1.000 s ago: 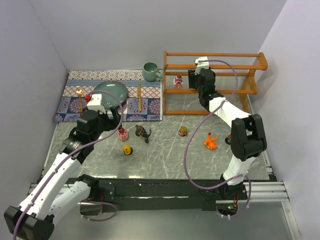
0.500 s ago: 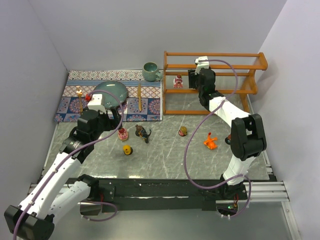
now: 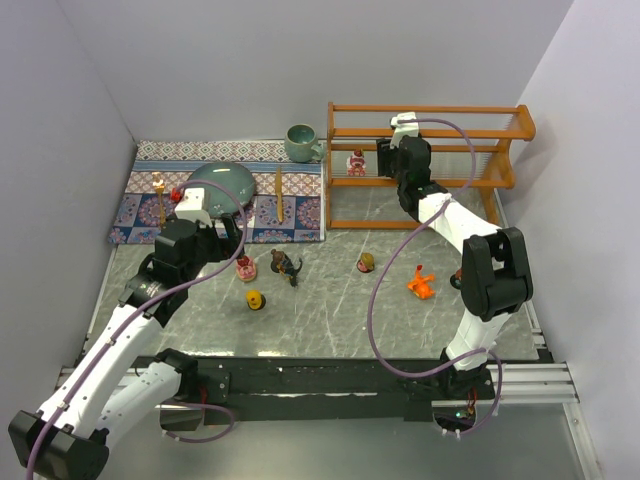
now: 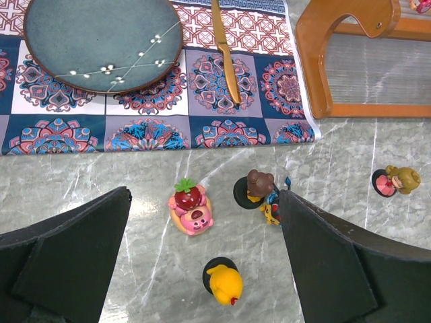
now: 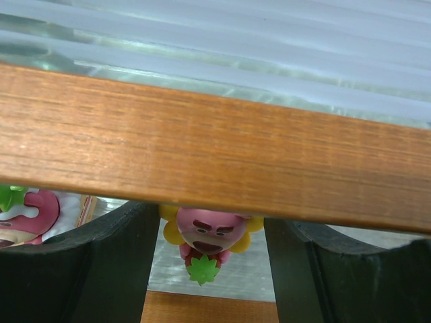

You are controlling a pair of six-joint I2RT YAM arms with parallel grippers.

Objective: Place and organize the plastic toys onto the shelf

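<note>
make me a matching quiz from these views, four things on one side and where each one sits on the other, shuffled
1 teal mug
2 orange creature
3 gold knife
4 pink bear with yellow ears

A between the right fingers, at the shelf
B on the mat, right of the plate
C on the table, second loose toy from the right
D at the mat's far edge, beside the shelf

Pairs: 1-D, 2-C, 3-B, 4-A
</note>
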